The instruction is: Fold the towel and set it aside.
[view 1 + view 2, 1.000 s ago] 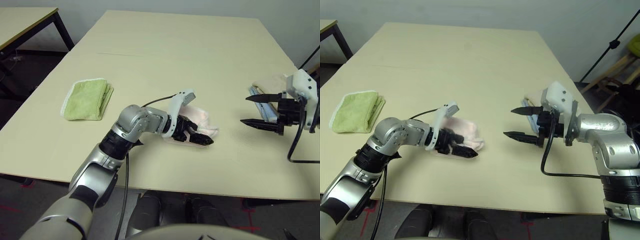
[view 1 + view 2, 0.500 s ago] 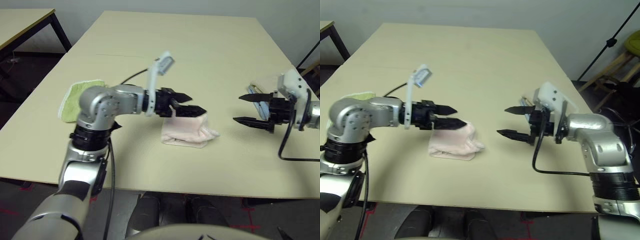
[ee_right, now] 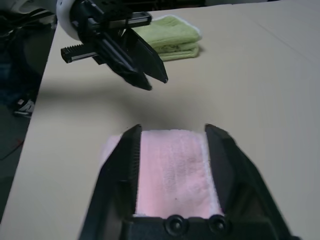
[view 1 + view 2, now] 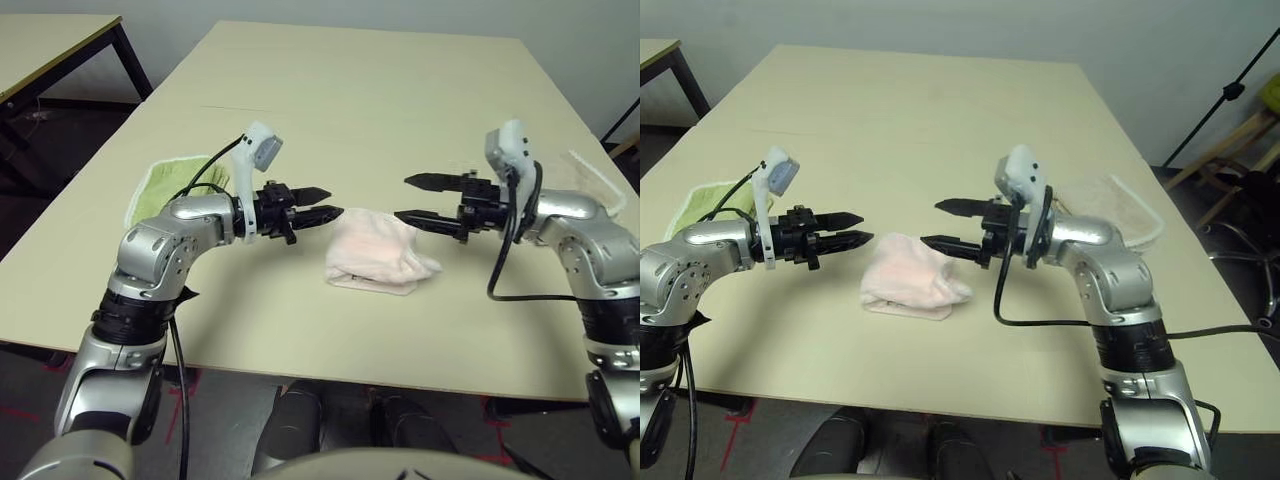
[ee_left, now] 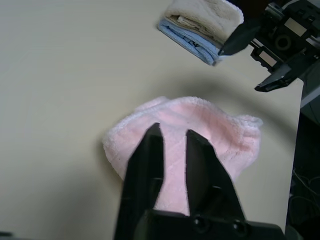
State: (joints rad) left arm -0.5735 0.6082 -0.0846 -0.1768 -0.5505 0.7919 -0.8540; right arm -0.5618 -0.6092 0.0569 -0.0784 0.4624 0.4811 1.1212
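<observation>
The pale pink towel (image 4: 378,255) lies folded into a small thick bundle near the table's front edge, with nothing holding it. My left gripper (image 4: 333,202) hovers just left of it, pointing at it; its fingers (image 5: 152,150) stand a narrow gap apart and hold nothing. From the other side my right gripper (image 4: 402,197) reaches in just above the towel's right end, wide open and empty. The right wrist view looks between its fingers at the towel (image 3: 172,170), with the left gripper (image 3: 135,70) beyond.
A folded green towel (image 4: 165,185) lies at the left of the table (image 4: 350,90), behind my left forearm. A beige and light-blue folded stack (image 5: 200,25) sits at the right edge behind my right arm. A second table (image 4: 50,40) stands far left.
My left gripper has drawn back leftward off the towel and risen. My right gripper has swung left from the table's right edge to the towel's right end. The towel stays put.
</observation>
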